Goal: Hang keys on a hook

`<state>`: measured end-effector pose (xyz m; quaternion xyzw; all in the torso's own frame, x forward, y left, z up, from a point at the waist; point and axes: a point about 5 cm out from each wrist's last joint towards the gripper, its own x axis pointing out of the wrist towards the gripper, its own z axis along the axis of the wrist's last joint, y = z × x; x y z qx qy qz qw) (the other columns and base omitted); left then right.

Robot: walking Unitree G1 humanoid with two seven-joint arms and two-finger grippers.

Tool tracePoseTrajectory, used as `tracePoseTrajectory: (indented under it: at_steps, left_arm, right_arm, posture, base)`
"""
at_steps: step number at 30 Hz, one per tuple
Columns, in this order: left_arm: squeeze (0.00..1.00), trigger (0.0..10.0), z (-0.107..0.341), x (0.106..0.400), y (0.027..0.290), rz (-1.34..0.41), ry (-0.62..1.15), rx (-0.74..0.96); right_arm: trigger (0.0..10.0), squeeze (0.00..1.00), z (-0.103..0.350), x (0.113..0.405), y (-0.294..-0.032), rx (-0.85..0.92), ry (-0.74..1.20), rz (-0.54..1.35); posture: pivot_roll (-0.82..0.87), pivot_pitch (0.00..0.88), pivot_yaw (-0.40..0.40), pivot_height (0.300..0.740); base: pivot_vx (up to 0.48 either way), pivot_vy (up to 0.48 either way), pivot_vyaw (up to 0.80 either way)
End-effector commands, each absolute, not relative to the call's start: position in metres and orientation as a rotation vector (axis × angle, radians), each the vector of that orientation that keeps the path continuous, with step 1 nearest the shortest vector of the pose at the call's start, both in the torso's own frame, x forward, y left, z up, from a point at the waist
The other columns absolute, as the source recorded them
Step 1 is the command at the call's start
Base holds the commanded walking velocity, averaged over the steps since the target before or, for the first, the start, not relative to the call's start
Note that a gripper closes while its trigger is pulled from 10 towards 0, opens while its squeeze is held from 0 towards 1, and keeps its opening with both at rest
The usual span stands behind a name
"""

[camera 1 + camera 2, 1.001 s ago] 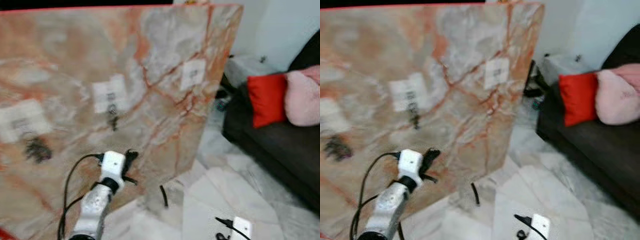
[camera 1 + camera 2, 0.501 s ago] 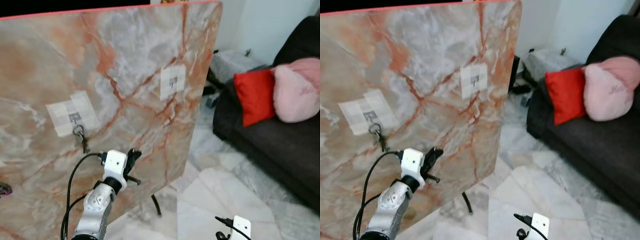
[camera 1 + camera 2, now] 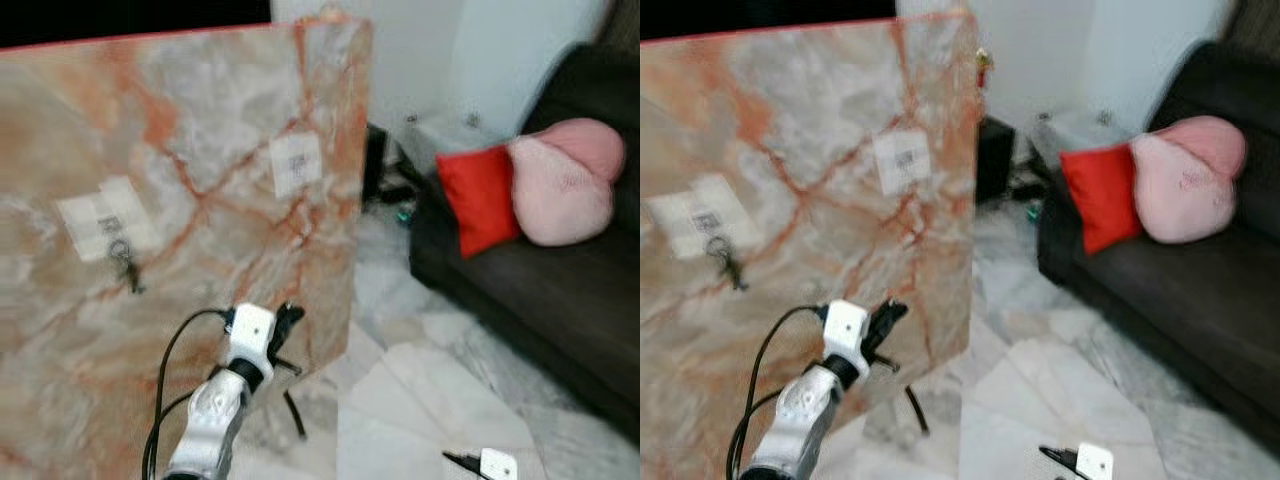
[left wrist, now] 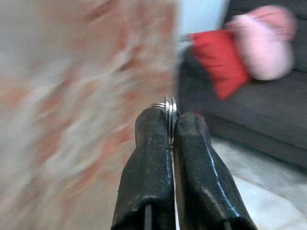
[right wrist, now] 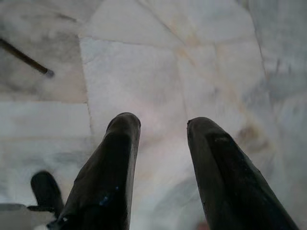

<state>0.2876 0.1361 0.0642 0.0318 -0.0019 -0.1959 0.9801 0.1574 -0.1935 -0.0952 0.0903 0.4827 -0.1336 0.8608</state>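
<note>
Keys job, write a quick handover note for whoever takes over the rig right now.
Left claw: shut on a metal key ring, raised in front of the marble board.
Right claw: open, idle, hanging low over the marble floor.
Board: three taped hook patches. The middle patch already has a bunch of keys hanging from it; the right patch looks free.
Done: ring gripped and brought near the board.
Left: probably reach to the free hook, slip the ring on, release. The views are blurred, so confirm the hook's position first.
</note>
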Motion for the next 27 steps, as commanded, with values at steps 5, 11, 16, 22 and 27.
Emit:
tracePoseTrajectory:
  at_steps: [5, 11, 16, 22, 27]
  left_arm:
    - [0.0, 10.0, 0.0639, 0.2898, 0.1419, -0.349, 0.009, 0.061]
    - [0.0, 10.0, 0.0622, 0.2892, 0.1439, -0.331, 0.024, 0.066]
    - [0.0, 10.0, 0.0616, 0.2888, 0.1442, -0.318, 0.025, 0.068]
    - [0.0, 10.0, 0.0629, 0.2895, 0.143, -0.311, 0.015, 0.078]
    - [0.0, 10.0, 0.0632, 0.2896, 0.1435, -0.304, 0.014, 0.083]
  right_arm:
    - [10.0, 0.0, -0.0917, 0.1668, -0.1897, 0.17, 0.99, -0.25]
    - [10.0, 0.0, -0.0912, 0.1684, -0.1883, 0.155, 0.988, -0.237]
    - [10.0, 0.0, -0.091, 0.1686, -0.1887, 0.144, 0.988, -0.229]
    - [10.0, 0.0, -0.0916, 0.1669, -0.1899, 0.136, 0.993, -0.223]
    - [10.0, 0.0, -0.0921, 0.1659, -0.1891, 0.15, 0.996, -0.217]
  posture:
    - [0.06, 0.0, -0.09, 0.74]
    - [0.07, 0.0, -0.099, 0.74]
    - [0.07, 0.0, -0.1, 0.74]
    - [0.06, 0.0, -0.102, 0.74]
    - [0.07, 0.0, -0.105, 0.74]
  base:
    - [0.207, -0.198, 0.8]
    - [0.0, 0.0, 0.78]
    - [0.0, 0.0, 0.8]
    - [0.0, -0.045, 0.8]
    - [0.0, -0.294, 0.32]
